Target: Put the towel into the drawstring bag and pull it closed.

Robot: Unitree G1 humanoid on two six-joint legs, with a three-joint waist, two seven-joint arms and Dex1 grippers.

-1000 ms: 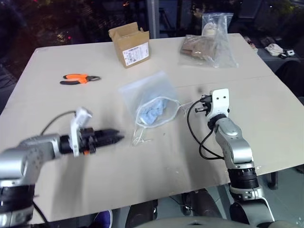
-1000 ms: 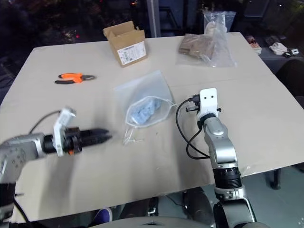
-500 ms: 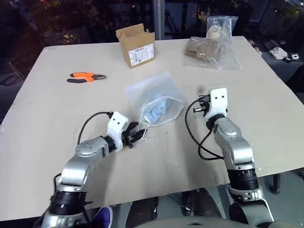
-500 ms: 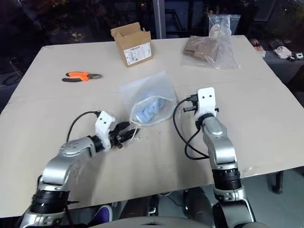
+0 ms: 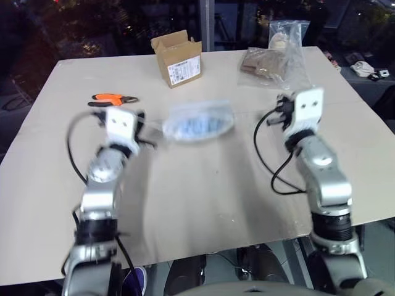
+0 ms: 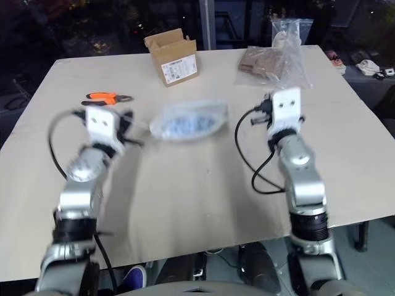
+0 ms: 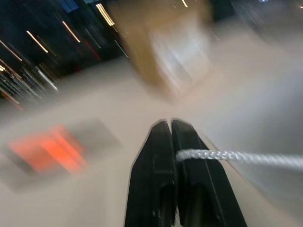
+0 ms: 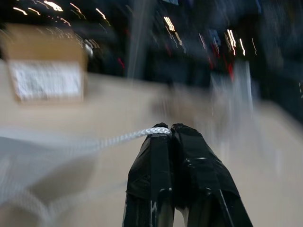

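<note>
Drawstring bag, a thin white semi-transparent fabric pouch, hangs stretched between the two grippers over the middle of the pale wooden table, with the crumpled light-blue towel showing through its fabric; at the far left of the table lie orange-handled pliers; just inward of them the left gripper is raised above the table, its two black fingers pressed together on the thin white braided cord, which runs taut from them toward the bag; behind the bag stands an open brown cardboard box with a white label; to the right of the bag the right gripper is raised, its black fingers clamped together on the other end of the cord, which leads off toward the pouch; at the far right edge of the table lie clear crinkly plastic bags holding tan items.
</note>
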